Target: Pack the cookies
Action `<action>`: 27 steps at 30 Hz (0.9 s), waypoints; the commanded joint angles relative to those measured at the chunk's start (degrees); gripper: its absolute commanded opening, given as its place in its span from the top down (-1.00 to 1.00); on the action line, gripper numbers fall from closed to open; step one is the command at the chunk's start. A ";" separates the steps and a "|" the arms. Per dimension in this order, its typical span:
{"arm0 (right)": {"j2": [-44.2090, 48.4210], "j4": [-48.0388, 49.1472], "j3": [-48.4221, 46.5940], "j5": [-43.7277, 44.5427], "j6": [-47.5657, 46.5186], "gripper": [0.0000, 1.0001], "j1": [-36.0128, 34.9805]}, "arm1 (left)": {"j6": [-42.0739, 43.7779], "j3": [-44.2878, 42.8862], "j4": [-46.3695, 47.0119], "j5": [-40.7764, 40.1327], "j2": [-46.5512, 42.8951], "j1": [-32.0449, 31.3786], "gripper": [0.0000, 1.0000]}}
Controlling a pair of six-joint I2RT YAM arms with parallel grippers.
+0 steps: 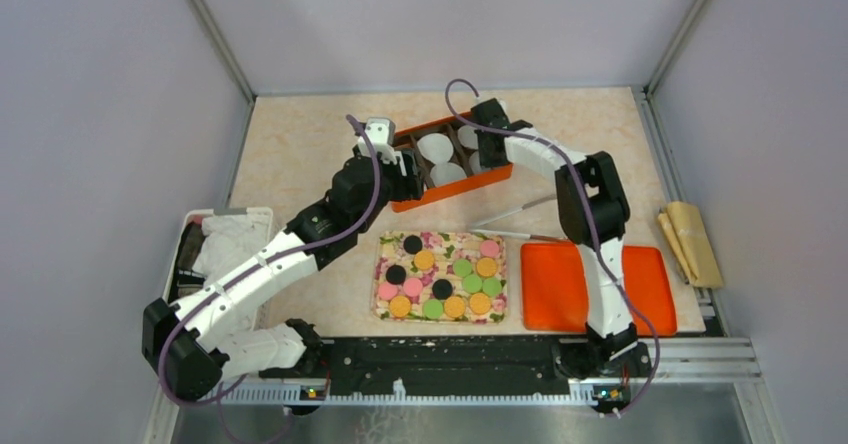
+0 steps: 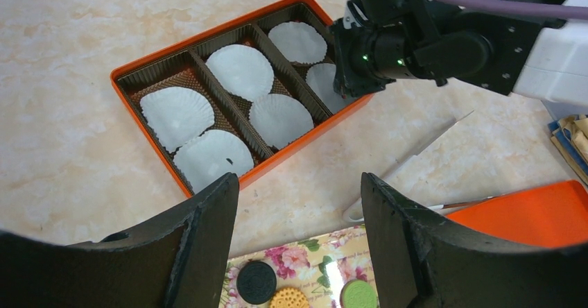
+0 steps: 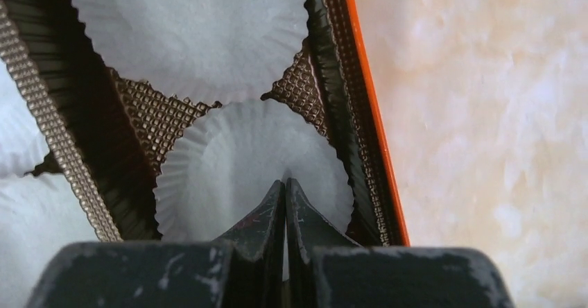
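Several cookies in black [image 1: 412,244], orange [image 1: 425,260], pink [image 1: 489,248] and green [image 1: 462,267] lie on the floral tray [image 1: 384,247]. Behind it stands the orange box [image 1: 455,187] with white paper cups [image 1: 435,148] in its compartments. My left gripper [image 1: 405,169] is open and empty, above the table between the box [image 2: 139,65] and the tray; a black cookie [image 2: 256,281] shows between its fingers [image 2: 208,211]. My right gripper [image 1: 490,149] is shut, its tips [image 3: 286,182] down on a paper cup [image 3: 229,162] at the box's right end [image 3: 367,107].
An orange lid [image 1: 598,286] lies right of the tray. White tongs [image 1: 520,219] lie between box and lid. A white basket with a cloth [image 1: 225,244] stands at the left. Brown paper bags [image 1: 690,239] lie at the right edge.
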State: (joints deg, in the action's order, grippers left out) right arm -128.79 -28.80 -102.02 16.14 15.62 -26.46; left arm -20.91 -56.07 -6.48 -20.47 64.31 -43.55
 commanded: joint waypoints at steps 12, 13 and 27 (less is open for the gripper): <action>15.60 4.81 14.30 0.10 0.73 0.93 -0.43 | -0.97 1.33 3.50 1.29 1.49 -0.13 -0.43; 15.86 5.07 14.04 0.12 0.69 0.91 -0.44 | -1.04 1.52 3.61 1.33 1.49 -0.13 -0.43; 32.01 -0.72 19.03 1.51 0.81 0.40 -3.51 | -1.15 2.33 3.41 1.35 0.18 -0.13 -0.43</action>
State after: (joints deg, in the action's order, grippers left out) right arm -106.26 -27.97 -87.48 16.73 16.51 -27.00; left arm -21.37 -53.87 -6.00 -19.35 65.89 -43.55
